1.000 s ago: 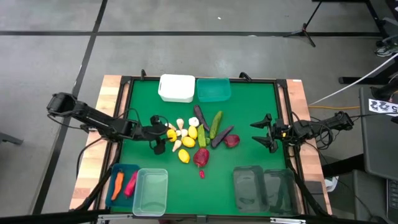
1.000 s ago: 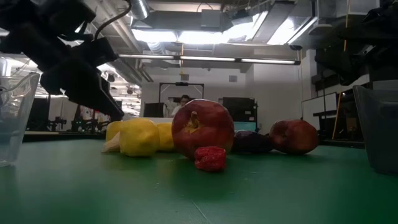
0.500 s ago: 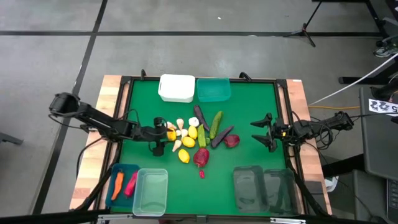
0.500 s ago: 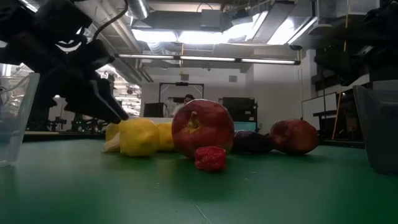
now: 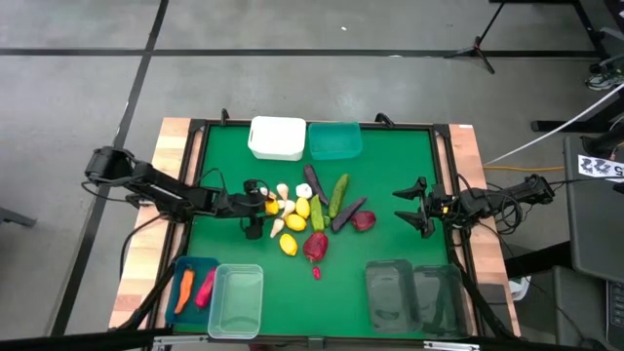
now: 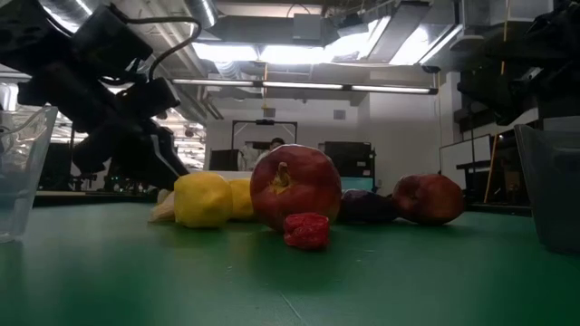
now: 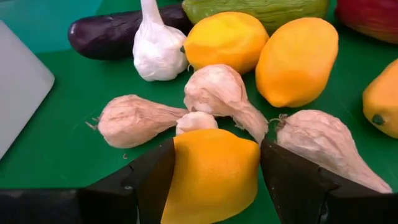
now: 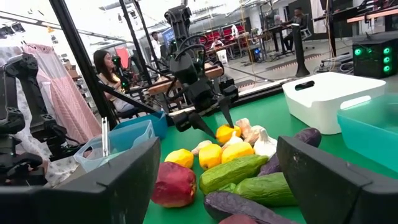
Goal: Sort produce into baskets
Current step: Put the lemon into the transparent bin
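While a yellow lemon (image 7: pixel 214 174) is sitting between its dark fingers (image 7: pixel 149 180) at the produce pile's edge, the left gripper (image 5: pixel 259 207) is still part open around that lemon, pale garlic bulbs (image 7: pixel 214 93) crowding just beyond, right gripper (image 5: pixel 414 207) waiting released near the table's right rim.

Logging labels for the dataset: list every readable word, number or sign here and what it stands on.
None can be read.
White tag with black marks on the grey stand beside the table: too small to read.
Produce and white bin: no print visible.
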Motion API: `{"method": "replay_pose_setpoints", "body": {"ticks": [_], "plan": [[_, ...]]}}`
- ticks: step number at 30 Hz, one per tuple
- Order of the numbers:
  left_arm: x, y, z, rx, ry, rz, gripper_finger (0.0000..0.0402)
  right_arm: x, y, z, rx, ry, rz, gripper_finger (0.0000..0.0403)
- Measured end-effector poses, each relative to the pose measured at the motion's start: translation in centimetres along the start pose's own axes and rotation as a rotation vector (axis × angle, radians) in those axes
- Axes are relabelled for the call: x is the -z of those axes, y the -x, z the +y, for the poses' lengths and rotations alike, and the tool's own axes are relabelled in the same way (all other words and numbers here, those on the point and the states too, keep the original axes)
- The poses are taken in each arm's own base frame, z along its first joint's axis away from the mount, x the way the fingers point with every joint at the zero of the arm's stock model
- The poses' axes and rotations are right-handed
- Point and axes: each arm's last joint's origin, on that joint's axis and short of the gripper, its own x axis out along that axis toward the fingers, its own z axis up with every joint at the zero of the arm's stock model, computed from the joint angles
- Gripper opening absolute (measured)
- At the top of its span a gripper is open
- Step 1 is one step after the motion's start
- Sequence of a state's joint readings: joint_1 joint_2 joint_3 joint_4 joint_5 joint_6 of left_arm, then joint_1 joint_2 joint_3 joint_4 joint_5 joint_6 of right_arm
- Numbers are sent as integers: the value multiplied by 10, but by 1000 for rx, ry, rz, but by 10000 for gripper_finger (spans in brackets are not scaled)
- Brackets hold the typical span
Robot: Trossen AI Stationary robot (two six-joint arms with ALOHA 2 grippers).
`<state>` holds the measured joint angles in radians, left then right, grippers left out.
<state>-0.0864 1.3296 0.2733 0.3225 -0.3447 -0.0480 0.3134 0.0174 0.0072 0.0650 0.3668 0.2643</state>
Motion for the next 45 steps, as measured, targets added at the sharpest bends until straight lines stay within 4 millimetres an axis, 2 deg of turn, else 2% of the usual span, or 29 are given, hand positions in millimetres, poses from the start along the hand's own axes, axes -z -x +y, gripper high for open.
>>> {"method": "replay_pose_setpoints", "body": {"ticks": [9, 20, 26, 36, 45], "plan": [[2, 0, 0, -5, 17, 21, 227, 0, 0, 0, 0, 0, 0, 321], [3, 0, 0, -10, 67, 27, 146, 0, 0, 0, 0, 0, 0, 321], [-1, -1, 0, -19, 103, 22, 132, 0, 0, 0, 0, -1, 1, 321], [-31, 3, 0, -12, 177, -42, 129, 0, 0, 0, -7, -22, 2, 321], [-63, 14, 15, -154, 320, -146, 129, 0, 0, 0, -11, -20, 4, 321]]}}
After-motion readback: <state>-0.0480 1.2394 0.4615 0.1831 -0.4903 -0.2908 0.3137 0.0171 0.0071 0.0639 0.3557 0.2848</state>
